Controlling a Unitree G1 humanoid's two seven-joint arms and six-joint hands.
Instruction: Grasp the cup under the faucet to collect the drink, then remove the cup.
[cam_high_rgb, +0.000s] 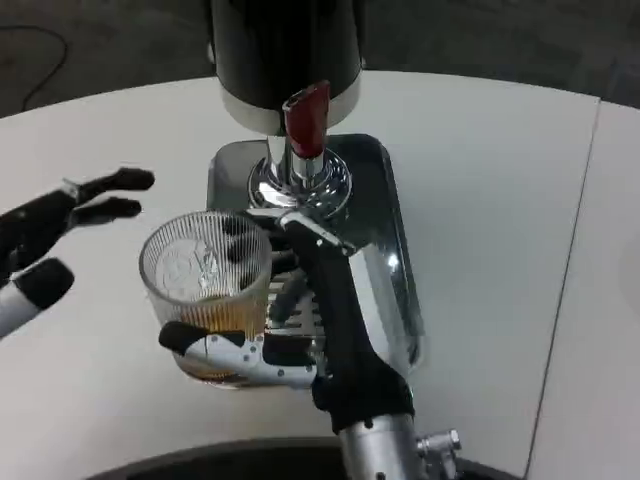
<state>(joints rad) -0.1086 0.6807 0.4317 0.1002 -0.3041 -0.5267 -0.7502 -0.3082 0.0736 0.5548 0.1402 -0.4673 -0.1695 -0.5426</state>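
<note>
A clear ribbed glass cup (205, 275) holds a little amber drink at its bottom. It is held in the air above the left edge of the chrome drip tray (385, 250), just left of and nearer than the chrome faucet (298, 180) with its red lever (306, 118). My right hand (300, 330) grips the cup, thumb across its near side and the other fingers behind it. My left hand (50, 225) hovers to the left of the cup, fingers spread, holding nothing.
The black drink dispenser (285, 50) rises at the back of the tray. The white table (480, 180) stretches to both sides, with a seam (570, 270) running down its right part. Dark floor lies beyond the table's far edge.
</note>
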